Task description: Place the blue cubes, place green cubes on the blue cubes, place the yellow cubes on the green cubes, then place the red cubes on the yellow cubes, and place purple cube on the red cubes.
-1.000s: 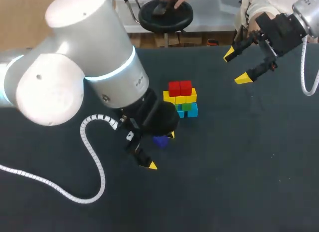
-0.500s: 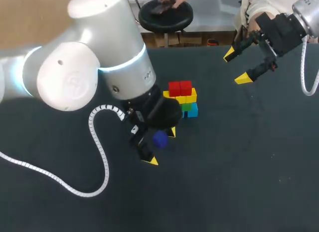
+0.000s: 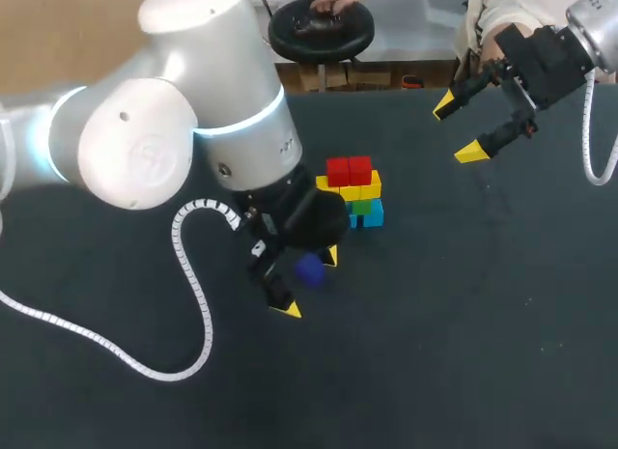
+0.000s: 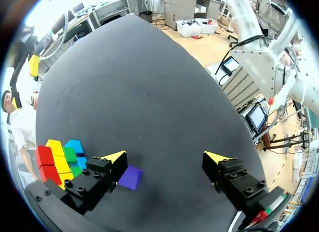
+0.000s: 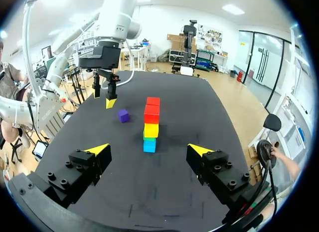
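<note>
Head view, seemingly matte table (image 3: 463,323), purple cube (image 3: 309,268)

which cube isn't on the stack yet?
The small purple cube: it lies alone on the black table, between the left gripper's open fingers. The blue, green, yellow and red cubes are all stacked in the tower beside it.

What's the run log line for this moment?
left jaws open, purple cube between them | right jaws open, away from stack | red cubes topmost, purple unplaced
</note>
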{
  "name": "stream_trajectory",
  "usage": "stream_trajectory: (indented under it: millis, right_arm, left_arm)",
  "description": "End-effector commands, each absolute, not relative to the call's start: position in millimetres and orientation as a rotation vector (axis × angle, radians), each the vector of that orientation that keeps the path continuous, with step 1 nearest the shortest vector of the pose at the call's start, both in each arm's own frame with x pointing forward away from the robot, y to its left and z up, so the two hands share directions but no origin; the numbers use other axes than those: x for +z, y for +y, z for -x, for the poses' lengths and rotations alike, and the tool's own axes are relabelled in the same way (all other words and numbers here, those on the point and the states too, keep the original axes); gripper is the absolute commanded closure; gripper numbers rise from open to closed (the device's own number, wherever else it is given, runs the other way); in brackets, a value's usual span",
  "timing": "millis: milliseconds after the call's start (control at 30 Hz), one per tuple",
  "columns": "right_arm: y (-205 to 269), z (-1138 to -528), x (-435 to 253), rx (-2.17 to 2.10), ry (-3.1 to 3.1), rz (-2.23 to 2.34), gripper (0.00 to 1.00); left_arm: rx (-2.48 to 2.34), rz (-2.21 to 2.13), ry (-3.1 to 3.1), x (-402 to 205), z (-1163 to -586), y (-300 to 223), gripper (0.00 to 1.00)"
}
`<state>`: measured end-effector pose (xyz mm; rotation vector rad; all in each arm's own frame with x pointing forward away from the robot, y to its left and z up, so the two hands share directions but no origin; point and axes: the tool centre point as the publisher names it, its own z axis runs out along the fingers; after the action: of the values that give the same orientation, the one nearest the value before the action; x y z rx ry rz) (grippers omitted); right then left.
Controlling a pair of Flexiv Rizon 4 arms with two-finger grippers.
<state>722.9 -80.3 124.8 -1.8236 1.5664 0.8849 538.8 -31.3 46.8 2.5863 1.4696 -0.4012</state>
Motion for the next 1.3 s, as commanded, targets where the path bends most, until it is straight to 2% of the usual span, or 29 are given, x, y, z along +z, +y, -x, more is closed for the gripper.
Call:
stream_trajectory:
  millis: [33, 567, 700, 800, 933, 1033, 1067, 1133, 1233, 1267, 1300]
  right_arm:
    - [-80, -722, 125, 0.883, 1.568, 1.823, 0.00]
    - [-80, -722, 125, 0.883, 1.568, 1.823, 0.00]
    - [-80, -722, 125, 0.883, 1.568, 1.823, 0.00]
    - [-80, -722, 125, 0.883, 1.568, 1.823, 0.00]
    - [-80, -722, 125, 0.883, 1.568, 1.823, 0.00]
    - [-80, -722, 125, 0.883, 1.568, 1.823, 0.00]
    - [-80, -722, 125, 0.883, 1.568, 1.823, 0.00]
    - [-80, -722, 125, 0.883, 1.568, 1.823, 0.00]
    - [-80, -722, 125, 0.883, 1.568, 1.823, 0.00]
    - [-80, -722, 125, 0.883, 1.568, 1.823, 0.00]
    - [-80, -722, 125, 0.883, 1.568, 1.823, 0.00]
  left_arm:
    - [-0.424, -2.613, 1.465, 42, -548, -39, 0.00]
    - [-0.437, -2.658, 1.467, 38, -549, -40, 0.00]
    - [-0.443, -2.660, 1.475, 35, -546, -40, 0.08]
    - [-0.450, -2.656, 1.483, 33, -542, -39, 0.09]
    - [-0.457, -2.642, 1.502, 31, -535, -35, 0.26]
    - [-0.475, -2.635, 1.533, 29, -530, -33, 0.41]
    - [-0.475, -2.635, 1.533, 28, -528, -32, 0.51]
    - [-0.488, -2.624, 1.565, 27, -525, -31, 0.60]
    - [-0.488, -2.614, 1.588, 27, -521, -27, 0.52]
    - [-0.484, -2.598, 1.593, 29, -520, -26, 0.32]
    - [-0.478, -2.589, 1.592, 32, -520, -26, 0.00]
